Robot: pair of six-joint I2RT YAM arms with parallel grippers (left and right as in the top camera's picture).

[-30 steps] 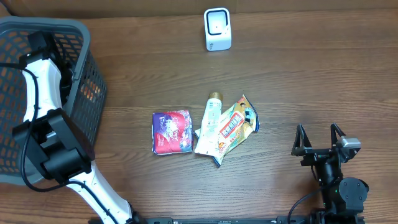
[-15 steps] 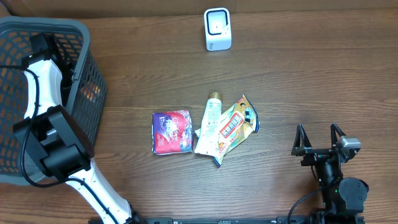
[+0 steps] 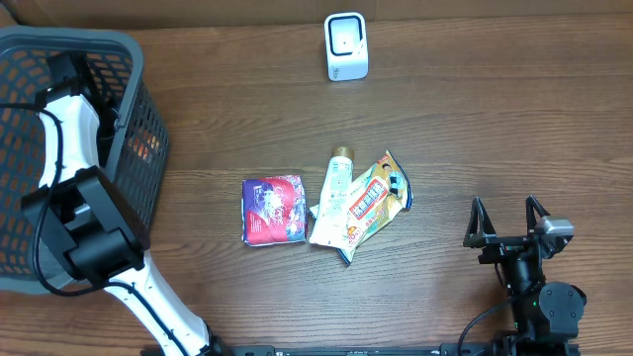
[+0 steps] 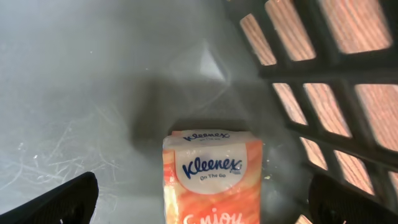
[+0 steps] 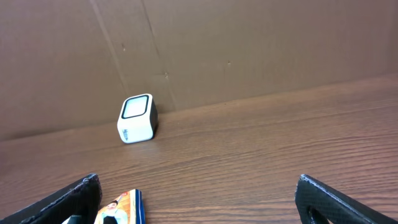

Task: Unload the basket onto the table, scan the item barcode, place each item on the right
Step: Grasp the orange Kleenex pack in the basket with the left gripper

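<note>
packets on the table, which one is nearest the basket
The purple packet, lying alone and leftmost; the white tube and the yellow snack packet overlap farther right of the grey basket.

A table is seen from above. A basket stands at its left edge, and the left arm reaches into it from the near side. Inside, a tissue pack lies flat on the basket floor, close to a side wall, directly below the left gripper. A scanner stands at the far edge, centre. Mid-table, three items lie in a row: a packet on the left, a tube just beside it, and a pouch on the right, overlapping the tube. The right gripper sits near the front right corner, well apart from them.
</note>
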